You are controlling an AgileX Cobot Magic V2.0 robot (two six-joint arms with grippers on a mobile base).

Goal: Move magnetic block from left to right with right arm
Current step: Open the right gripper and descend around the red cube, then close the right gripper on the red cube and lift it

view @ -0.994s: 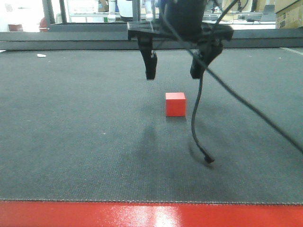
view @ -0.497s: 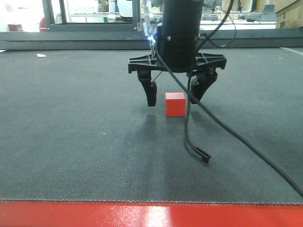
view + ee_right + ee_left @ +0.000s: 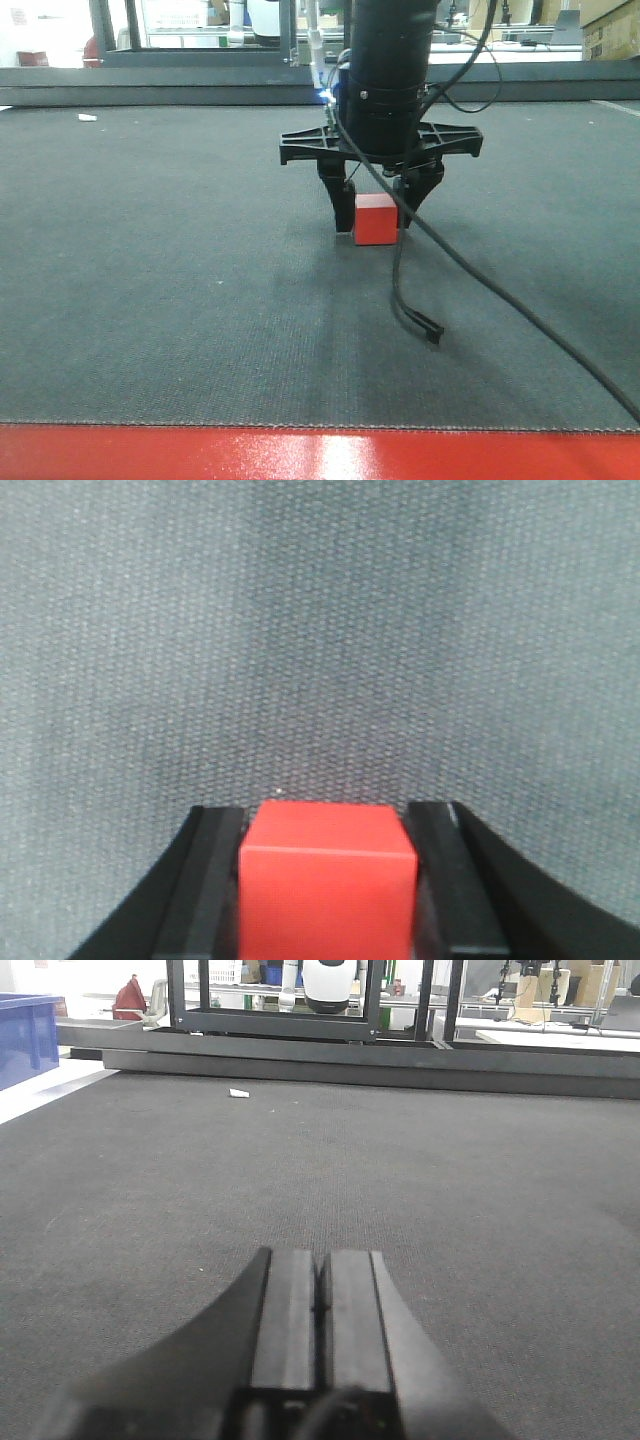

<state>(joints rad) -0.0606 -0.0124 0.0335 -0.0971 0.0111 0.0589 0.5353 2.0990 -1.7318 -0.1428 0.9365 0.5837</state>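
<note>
The magnetic block (image 3: pixel 375 221) is a small plain red cube resting on the dark grey mat (image 3: pixel 150 280), near the middle of the front view. My right gripper (image 3: pixel 375 215) has come down from above and stands over it, one black finger against each side of the cube. In the right wrist view the block (image 3: pixel 327 880) fills the space between the two pads (image 3: pixel 215 880), which touch its sides. My left gripper (image 3: pixel 321 1255) is shut on nothing, low over bare mat, and does not show in the front view.
A loose black cable (image 3: pixel 420 325) hangs from the right arm and trails onto the mat in front of the block. A red strip (image 3: pixel 320 455) marks the near edge. At the back are a white scrap (image 3: pixel 88 118), a metal frame (image 3: pixel 300 1025) and a blue bin (image 3: pixel 25 1035).
The right gripper came down from above the block with its fingers wide apart, then closed them in against the cube's sides. The block has shifted slightly to the right on the mat.
</note>
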